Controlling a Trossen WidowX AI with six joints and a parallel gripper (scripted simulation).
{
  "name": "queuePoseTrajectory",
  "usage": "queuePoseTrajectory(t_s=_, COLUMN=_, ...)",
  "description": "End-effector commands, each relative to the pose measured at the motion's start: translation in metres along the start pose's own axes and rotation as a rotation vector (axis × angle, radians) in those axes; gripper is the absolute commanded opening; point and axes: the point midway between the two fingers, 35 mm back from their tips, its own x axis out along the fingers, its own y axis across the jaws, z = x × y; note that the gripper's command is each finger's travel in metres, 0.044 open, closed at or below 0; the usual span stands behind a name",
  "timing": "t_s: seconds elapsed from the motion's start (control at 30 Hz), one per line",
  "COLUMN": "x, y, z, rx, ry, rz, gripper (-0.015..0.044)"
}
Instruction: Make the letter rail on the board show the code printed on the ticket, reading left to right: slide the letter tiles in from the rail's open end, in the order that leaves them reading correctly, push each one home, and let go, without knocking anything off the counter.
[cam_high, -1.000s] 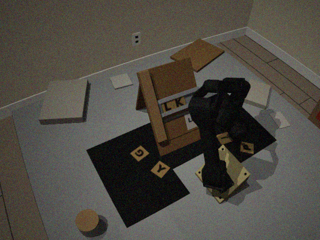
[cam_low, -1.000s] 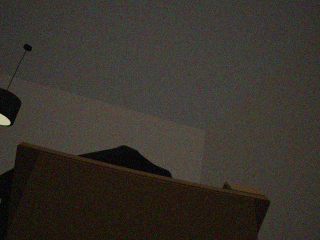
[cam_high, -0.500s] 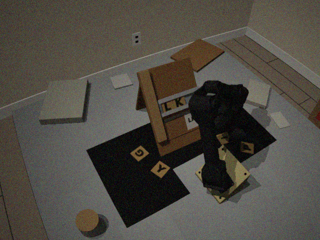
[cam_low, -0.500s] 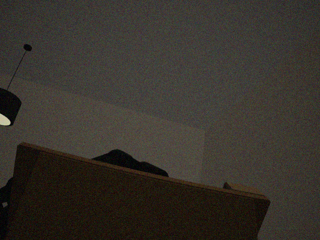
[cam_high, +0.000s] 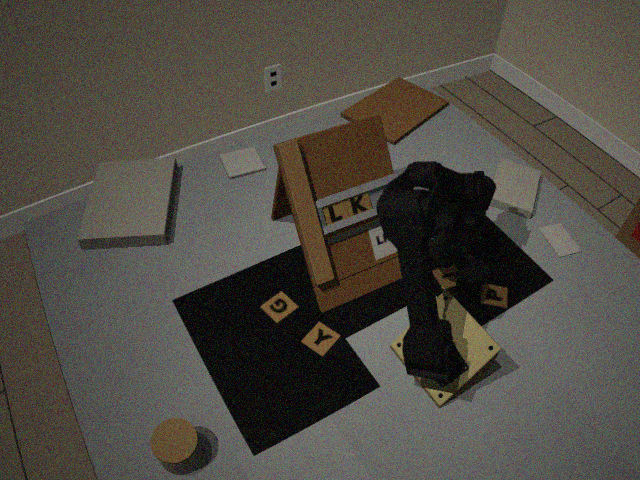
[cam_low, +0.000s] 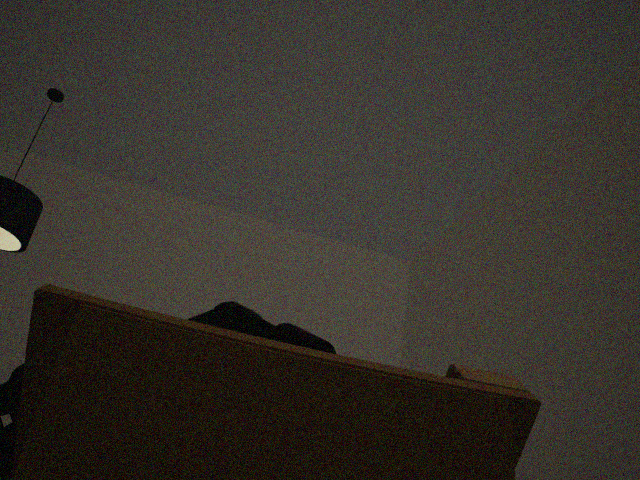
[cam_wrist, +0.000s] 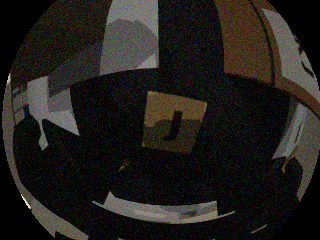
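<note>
The board leans upright. Its rail holds the L tile at the left and the K tile beside it; the arm hides the rail's right part. The white ticket is partly covered; only its first letter, L, is readable in the top view. The J tile lies flat on the black mat. My gripper is open and empty above it. The G tile and Y tile lie left of the board's foot, the P tile right of J.
The arm stands on a yellow base plate in front of the board. A round wooden disc is at front left, a grey block at back left, a brown slab behind, a pale block at right. The exterior view shows mostly a brown panel.
</note>
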Motion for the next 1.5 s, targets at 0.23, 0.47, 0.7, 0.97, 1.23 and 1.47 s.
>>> queuePoseTrajectory(t_s=0.23, x=0.0115, y=0.0018, z=0.0023, rx=0.005, ry=-0.009, rz=0.007, gripper=0.0340)
queuePoseTrajectory(t_s=0.47, x=0.0115, y=0.0018, z=0.0023, rx=0.005, ry=-0.009, rz=0.007, gripper=0.0340)
queuePoseTrajectory(t_s=0.7, x=0.0115, y=0.0018, z=0.0023, rx=0.005, ry=-0.009, rz=0.007, gripper=0.0340)
queuePoseTrajectory(t_s=0.97, x=0.0115, y=0.0018, z=0.0023, rx=0.005, ry=-0.009, rz=0.007, gripper=0.0340)
queuePoseTrajectory(t_s=1.23, x=0.0118, y=0.0018, z=0.0023, rx=0.005, ry=-0.009, rz=0.007, gripper=0.0340)
queuePoseTrajectory(t_s=1.47, x=0.0120, y=0.0018, z=0.0023, rx=0.005, ry=-0.009, rz=0.007, gripper=0.0287)
